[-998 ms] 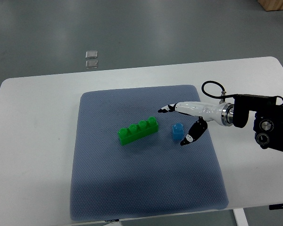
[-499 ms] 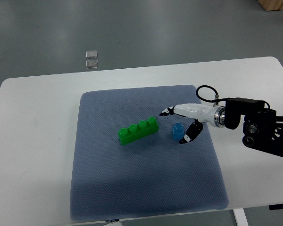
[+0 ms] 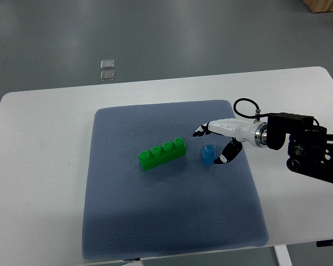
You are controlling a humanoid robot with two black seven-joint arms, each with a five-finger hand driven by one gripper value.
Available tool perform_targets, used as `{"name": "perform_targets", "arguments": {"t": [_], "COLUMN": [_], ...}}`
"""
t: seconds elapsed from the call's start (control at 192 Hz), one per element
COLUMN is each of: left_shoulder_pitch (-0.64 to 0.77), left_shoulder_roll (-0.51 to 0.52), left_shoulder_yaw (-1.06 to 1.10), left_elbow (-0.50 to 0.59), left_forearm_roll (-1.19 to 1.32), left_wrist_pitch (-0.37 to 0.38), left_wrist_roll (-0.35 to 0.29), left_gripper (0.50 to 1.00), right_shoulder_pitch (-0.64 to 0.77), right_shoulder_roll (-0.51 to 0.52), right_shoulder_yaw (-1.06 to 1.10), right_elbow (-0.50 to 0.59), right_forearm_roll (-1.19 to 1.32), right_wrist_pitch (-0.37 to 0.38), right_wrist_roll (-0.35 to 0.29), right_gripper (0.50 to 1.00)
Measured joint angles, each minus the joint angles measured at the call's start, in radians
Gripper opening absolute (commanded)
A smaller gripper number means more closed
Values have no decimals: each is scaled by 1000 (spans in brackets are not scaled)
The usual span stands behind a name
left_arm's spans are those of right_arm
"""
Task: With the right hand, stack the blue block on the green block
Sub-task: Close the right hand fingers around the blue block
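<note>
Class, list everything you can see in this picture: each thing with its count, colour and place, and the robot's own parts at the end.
blue block: one, blue, on the mat, right of the green block, apart from it.
green block: one, green, four studs, mid-mat.
mat: one, grey-blue, on the table.
table: one, white.
small squares: two, pale, on the floor beyond the table.
right hand: one, white and black, fingers spread beside the blue block, holding nothing.
</note>
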Motion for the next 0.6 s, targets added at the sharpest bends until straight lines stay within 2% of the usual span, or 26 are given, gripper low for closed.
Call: {"name": "perform_targets", "arguments": {"t": [0.379, 0.504, 0.598], "left_shoulder_pitch": [0, 0, 0], "left_shoulder_roll": [0, 0, 0], "left_shoulder_yaw": [0, 0, 0], "left_elbow": [0, 0, 0], "left_forearm_roll": [0, 0, 0], "left_wrist_pitch": [0, 0, 0], "left_wrist_roll": [0, 0, 0], "left_gripper": [1000, 1000, 1000], "right_shoulder_pitch": [-13, -13, -13], "right_shoulder_roll": [-3, -7, -8], "right_shoulder_yaw": [2, 2, 2], "right_elbow": [5, 9, 10], "right_forearm_roll": [-27, -31, -31], "right_wrist_pitch": [0, -2, -2], "right_wrist_roll": [0, 0, 0], "right_gripper": [829, 760, 727]}}
